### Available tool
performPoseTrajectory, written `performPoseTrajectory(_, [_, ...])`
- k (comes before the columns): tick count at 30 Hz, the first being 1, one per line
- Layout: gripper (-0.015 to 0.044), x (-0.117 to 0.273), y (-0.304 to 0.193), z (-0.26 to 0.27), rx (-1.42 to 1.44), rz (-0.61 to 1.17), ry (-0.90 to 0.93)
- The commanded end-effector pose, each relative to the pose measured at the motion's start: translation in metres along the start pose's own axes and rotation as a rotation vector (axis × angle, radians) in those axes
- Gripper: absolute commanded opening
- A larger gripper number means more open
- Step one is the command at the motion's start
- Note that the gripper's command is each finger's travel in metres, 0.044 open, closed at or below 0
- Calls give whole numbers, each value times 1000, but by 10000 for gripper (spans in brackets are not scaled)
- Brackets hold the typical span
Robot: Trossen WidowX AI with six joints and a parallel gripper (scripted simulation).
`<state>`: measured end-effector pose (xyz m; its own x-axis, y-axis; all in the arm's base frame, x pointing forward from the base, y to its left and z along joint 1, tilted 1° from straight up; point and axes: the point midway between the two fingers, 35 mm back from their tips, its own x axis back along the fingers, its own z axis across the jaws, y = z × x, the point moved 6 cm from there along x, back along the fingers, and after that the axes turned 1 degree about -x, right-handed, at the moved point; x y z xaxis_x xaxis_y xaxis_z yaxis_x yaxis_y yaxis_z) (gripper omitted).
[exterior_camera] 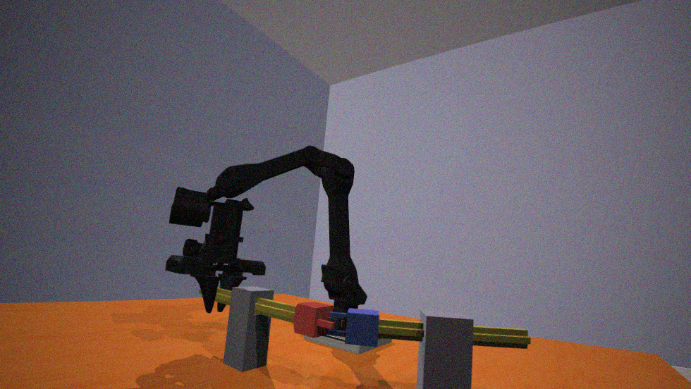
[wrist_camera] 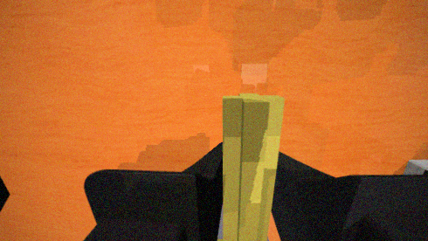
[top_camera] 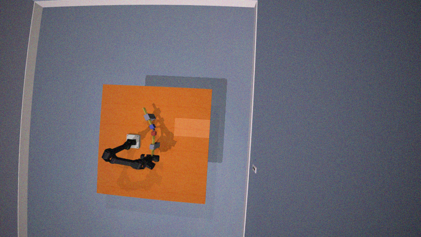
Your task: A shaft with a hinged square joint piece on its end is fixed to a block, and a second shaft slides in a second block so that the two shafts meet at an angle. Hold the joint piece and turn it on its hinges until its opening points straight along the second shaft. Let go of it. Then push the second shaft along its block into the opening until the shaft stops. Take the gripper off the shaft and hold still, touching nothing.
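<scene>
At the left of the exterior frame, the gripper (top_camera: 152,156) (exterior_camera: 215,309) (wrist_camera: 240,148) is grasping the shaft (top_camera: 153,139) (exterior_camera: 275,309) (wrist_camera: 251,170), which is meeting the red joint (top_camera: 153,133) (exterior_camera: 312,319) at centre; pushing crooked could be jamming it.

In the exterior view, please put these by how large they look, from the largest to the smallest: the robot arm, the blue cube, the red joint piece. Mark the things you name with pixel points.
1. Robot arm (top_camera: 123,161) (exterior_camera: 339,217)
2. Red joint piece (top_camera: 153,133) (exterior_camera: 309,319) and blue cube (top_camera: 152,126) (exterior_camera: 362,328): they look nearly alike, so I do not rank them.
</scene>
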<state>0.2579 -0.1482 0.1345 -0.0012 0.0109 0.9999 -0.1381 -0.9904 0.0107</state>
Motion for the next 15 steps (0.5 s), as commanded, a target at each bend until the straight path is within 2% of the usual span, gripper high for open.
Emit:
performPoseTrajectory(1, [0,0,0,0,2,1,-1])
performPoseTrajectory(2, [0,0,0,0,2,1,-1])
performPoseTrajectory(5, [67,0,0,0,2,1,-1])
performPoseTrajectory(10, [67,0,0,0,2,1,-1])
performPoseTrajectory(15, [198,0,0,0,2,1,-1])
